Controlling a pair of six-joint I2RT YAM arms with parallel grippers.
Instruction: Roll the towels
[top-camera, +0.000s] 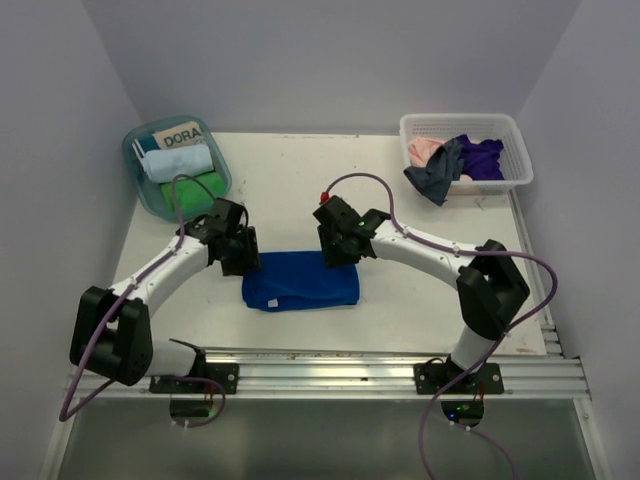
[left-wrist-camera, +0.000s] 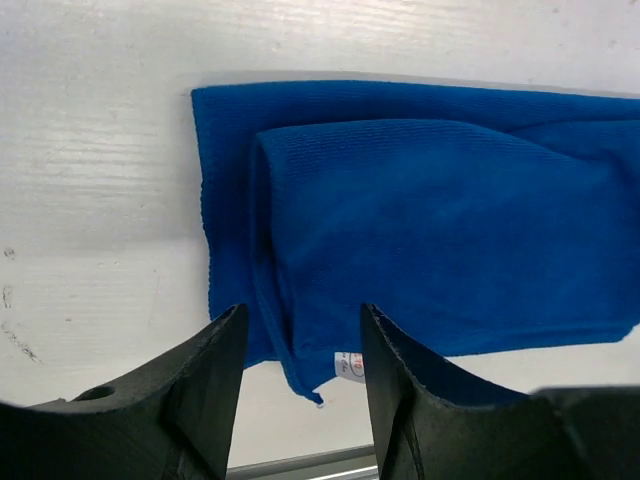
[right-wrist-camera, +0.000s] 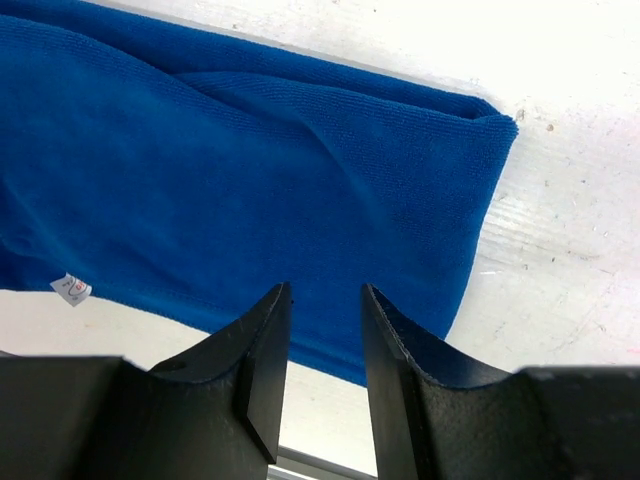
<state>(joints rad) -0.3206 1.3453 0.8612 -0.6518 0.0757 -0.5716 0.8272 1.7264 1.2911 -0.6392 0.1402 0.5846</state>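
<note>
Mid-bench, royal blue towel (top-camera: 300, 281) lies folded flat, white tag (left-wrist-camera: 349, 367) on its near edge. Left claw (left-wrist-camera: 302, 312) over its 10 o'clock corner, right claw (right-wrist-camera: 324, 290) at 2 o'clock. Both are angled down, fingers apart, gripping nothing.

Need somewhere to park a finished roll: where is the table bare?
Bare white table between the teal plastic tub and white plastic basket, beyond the folded royal blue towel. Crowded over the towel's far edge: left hand and right hand.
</note>
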